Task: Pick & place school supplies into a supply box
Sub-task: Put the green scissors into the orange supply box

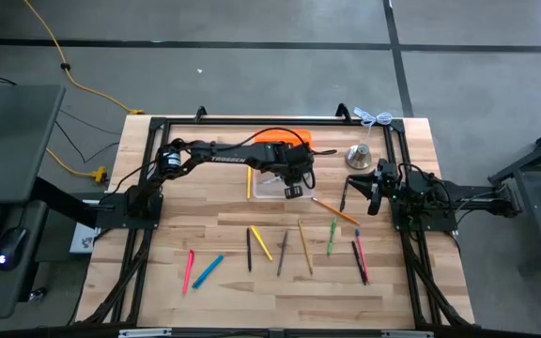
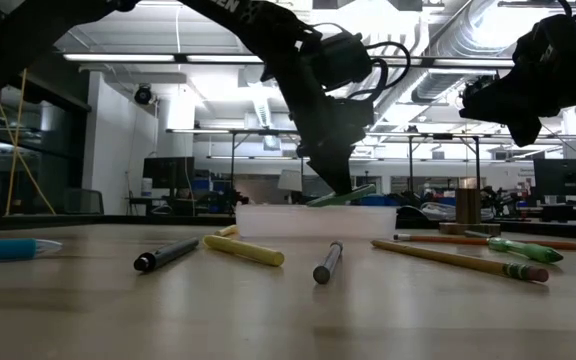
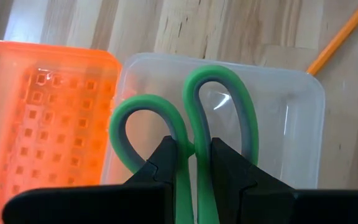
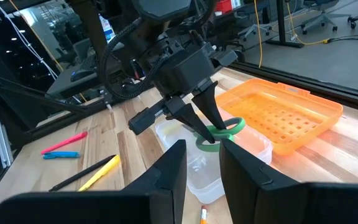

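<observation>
Left wrist view shows my left gripper (image 3: 194,163) clamped on the green-handled scissors (image 3: 185,124), fingers pinching where the two loops meet, handles hanging over the clear supply box (image 3: 291,112). This view shows the orange tray (image 3: 42,106) pressed right against the box and its gridded floor. White lettering runs along my left arm in the high view, too small to read for certain. That view shows the loose supplies spread across the wooden table (image 1: 205,211): a pink marker (image 1: 189,269), a blue marker (image 1: 208,270), a yellow marker (image 1: 261,243) and pencils nearer the front edge, with a silver bell (image 1: 360,156) beside the box. My right gripper (image 1: 375,191) hovers off to the side holding nothing, its fingers a narrow gap apart in its wrist view. From table height, a yellow marker (image 2: 243,250) and grey pen (image 2: 327,262) lie before the box.
</observation>
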